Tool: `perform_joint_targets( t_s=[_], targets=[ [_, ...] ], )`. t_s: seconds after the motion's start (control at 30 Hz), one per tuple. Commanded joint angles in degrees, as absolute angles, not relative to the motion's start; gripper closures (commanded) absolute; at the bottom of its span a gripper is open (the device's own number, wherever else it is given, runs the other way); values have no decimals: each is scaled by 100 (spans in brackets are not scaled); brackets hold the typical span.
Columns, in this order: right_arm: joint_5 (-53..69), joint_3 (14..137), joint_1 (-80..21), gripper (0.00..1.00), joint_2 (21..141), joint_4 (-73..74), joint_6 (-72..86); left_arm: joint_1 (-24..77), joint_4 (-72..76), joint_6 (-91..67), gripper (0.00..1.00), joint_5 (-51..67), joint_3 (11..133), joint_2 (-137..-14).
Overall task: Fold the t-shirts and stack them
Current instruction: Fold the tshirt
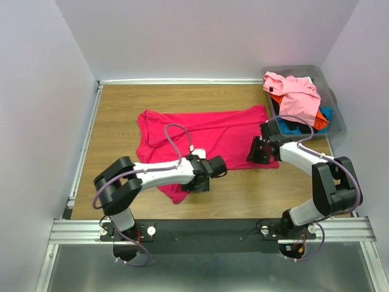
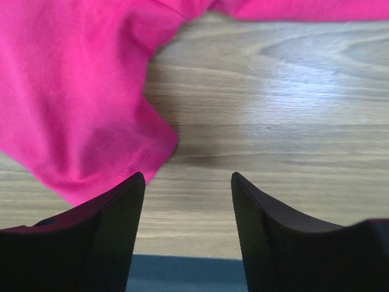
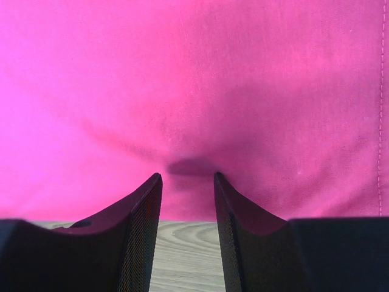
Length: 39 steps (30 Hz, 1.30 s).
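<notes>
Pale lilac walls box in a wood-grain tabletop, where a bright crimson-magenta cloth t-shirt lies spread near the middle, one sleeve bunched at its near-left corner. The left jaws stand open over bare wood just beside that sleeve, holding nothing. The right jaws are parted too, tips dimpling the shirt's near-right edge, nothing clamped. Closing there might pinch only the top layer, or drag the edge and skew the fold. More t-shirts, light pink uppermost, fill a grey plastic bin far right.
</notes>
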<state>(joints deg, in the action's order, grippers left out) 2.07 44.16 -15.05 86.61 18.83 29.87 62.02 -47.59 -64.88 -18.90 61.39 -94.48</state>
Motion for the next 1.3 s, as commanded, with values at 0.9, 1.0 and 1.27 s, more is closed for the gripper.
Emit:
perform_joint_targets(
  t_s=[0.9,1.0,1.27],
  targets=[
    [413,4228,-1406,53,8807,1828,2979,6285,-6074,-6277,100,-3727,7049,-10135],
    [413,4228,-1406,53,8824,1837,2953,5925,-5688,-5688,100,-3516,6821,-9643],
    [492,4315,-1406,52,8877,1846,2707,4458,-4027,-3754,96,-2365,6092,-8482]
  ],
)
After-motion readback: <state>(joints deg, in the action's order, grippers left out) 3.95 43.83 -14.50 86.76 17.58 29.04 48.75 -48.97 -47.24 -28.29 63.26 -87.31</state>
